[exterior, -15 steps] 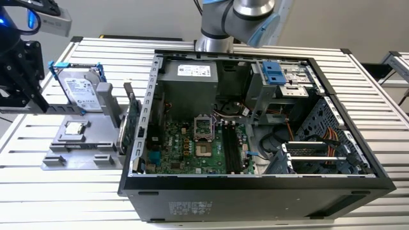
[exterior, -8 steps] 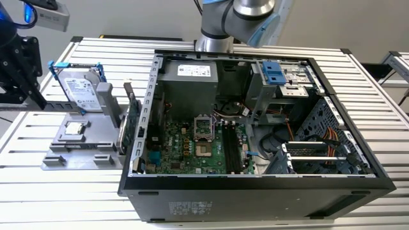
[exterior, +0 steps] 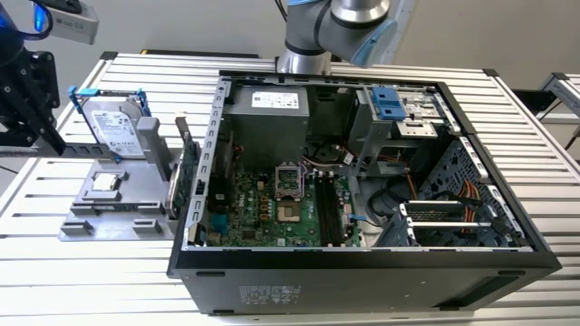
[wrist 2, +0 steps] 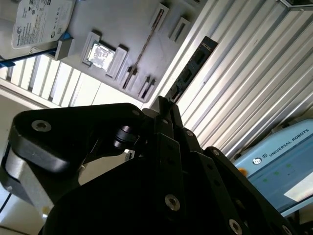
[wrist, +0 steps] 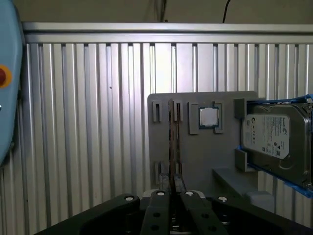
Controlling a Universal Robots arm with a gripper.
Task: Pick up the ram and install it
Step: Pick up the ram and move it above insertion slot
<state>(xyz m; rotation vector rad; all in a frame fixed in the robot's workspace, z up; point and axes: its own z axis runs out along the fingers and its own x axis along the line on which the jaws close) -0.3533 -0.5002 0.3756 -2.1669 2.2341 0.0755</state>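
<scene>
Exterior view: open computer case [exterior: 363, 278] at centre, motherboard [exterior: 272, 204] inside; grey tray [exterior: 113, 212] at left, carrying hard drive [exterior: 116, 132] and processor chip [exterior: 107, 181]. First wrist view: ram [wrist: 171, 142] stands on edge in the tray's slots at frame centre, in line with the seam of the gripper [wrist: 171, 196], whose fingers are pressed together, grasping another ram stick, seen edge-on. Second wrist view: seen from the side, the held ram juts from the fingertips at upper centre; the other stands edge-on in the tray.

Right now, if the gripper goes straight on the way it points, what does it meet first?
Probably the other ram, standing on edge in the gray fixture; the gripper lines up with it in the first wrist view, though depth is unclear.
</scene>
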